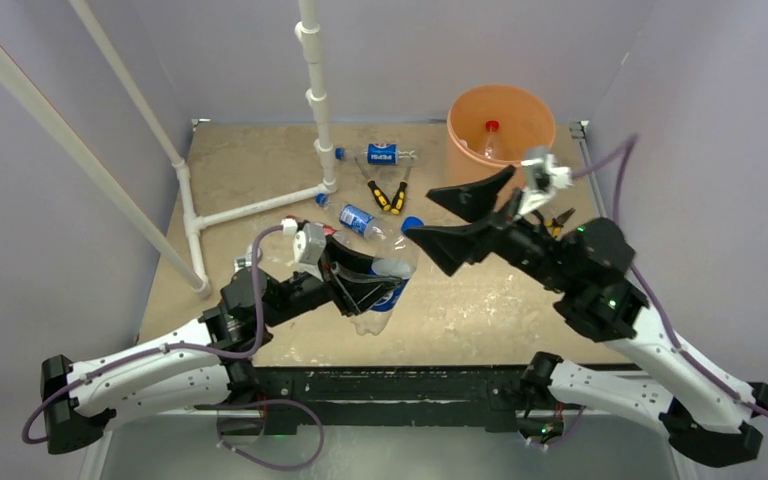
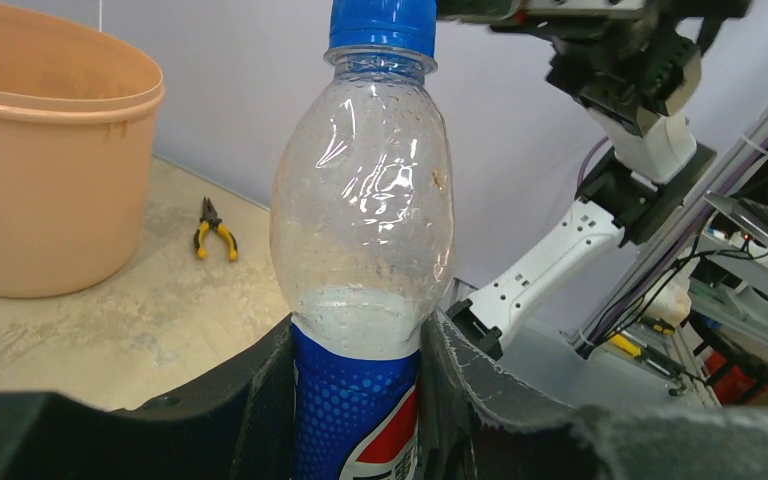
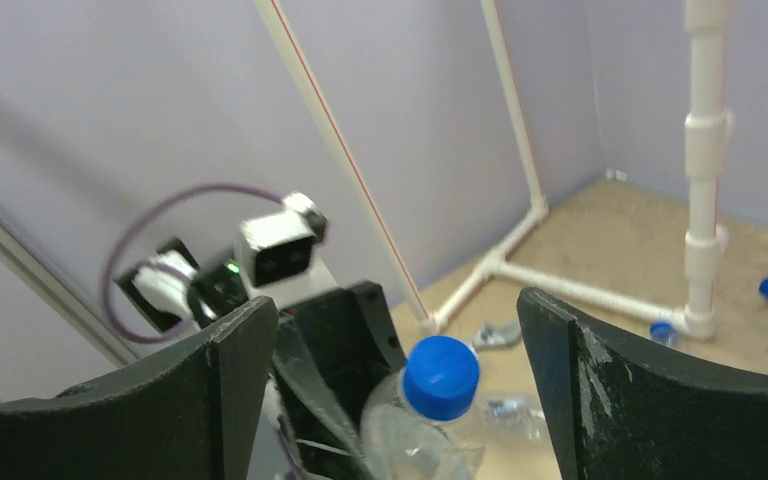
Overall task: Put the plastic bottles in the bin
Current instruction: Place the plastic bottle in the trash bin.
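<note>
– orange bin (image 1: 457, 125), location?
– far right corner of the table (image 1: 260, 170), upright. a red-cap bottle (image 1: 491, 140) is inside it.

– left hand (image 1: 365, 285), state?
– clenched on the held bottle (image 1: 393, 268), near the middle front of the table and well short of the bin. in the left wrist view both fingers (image 2: 260, 410) press on the blue label, and the clear upper body rises above them. its blue cap (image 1: 412, 224) points toward the right arm.

– right hand (image 1: 418, 213), state?
– released, fingers (image 3: 230, 370) spread wide. in the right wrist view the cap lies between them and touches neither.

– remaining bottles?
– three recorded, all lying on the table outside the bin. the far bottle (image 1: 380, 155), blue label and blue cap, is just right of the white pipe (image 1: 315, 100). the near bottle (image 1: 358, 218), also blue label, lies beside the left hand's far side. further ones cannot be told behind the arms.

– other items?
– two screwdrivers, yellow and black, lie between the far and near bottles. the pliers (image 2: 214, 232) lie on the table near the bin's base, apart from it.
</note>
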Robot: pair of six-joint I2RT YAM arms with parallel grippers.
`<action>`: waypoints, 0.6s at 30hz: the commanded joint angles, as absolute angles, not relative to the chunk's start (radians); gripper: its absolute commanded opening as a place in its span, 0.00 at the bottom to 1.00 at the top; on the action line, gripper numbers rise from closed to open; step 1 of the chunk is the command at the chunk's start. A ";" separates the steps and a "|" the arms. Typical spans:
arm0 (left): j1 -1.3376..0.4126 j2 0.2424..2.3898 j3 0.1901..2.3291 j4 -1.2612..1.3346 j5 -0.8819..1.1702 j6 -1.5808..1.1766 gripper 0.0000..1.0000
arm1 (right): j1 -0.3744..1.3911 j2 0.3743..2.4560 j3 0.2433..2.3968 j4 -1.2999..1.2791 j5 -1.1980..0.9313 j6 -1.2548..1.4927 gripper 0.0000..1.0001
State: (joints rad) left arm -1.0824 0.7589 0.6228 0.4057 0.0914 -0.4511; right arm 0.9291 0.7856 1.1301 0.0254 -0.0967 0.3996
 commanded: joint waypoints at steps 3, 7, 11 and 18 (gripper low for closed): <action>-1.085 0.724 0.675 0.387 0.140 -0.398 0.20 | 0.928 0.875 1.182 -0.086 -0.179 0.419 0.89; -1.085 0.734 0.675 0.398 0.140 -0.399 0.20 | 0.928 0.901 1.192 -0.115 -0.198 0.432 0.79; -1.085 0.745 0.671 0.420 0.135 -0.405 0.19 | 0.928 0.893 1.186 -0.126 -0.173 0.442 0.71; -1.085 0.740 0.666 0.417 0.129 -0.405 0.19 | 0.928 0.862 1.175 -0.131 -0.133 0.449 0.56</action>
State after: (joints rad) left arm -1.0821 0.7506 0.6323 0.3771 0.1238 -0.4229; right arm 0.9291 0.8841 1.1450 -0.1352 -0.1593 0.4377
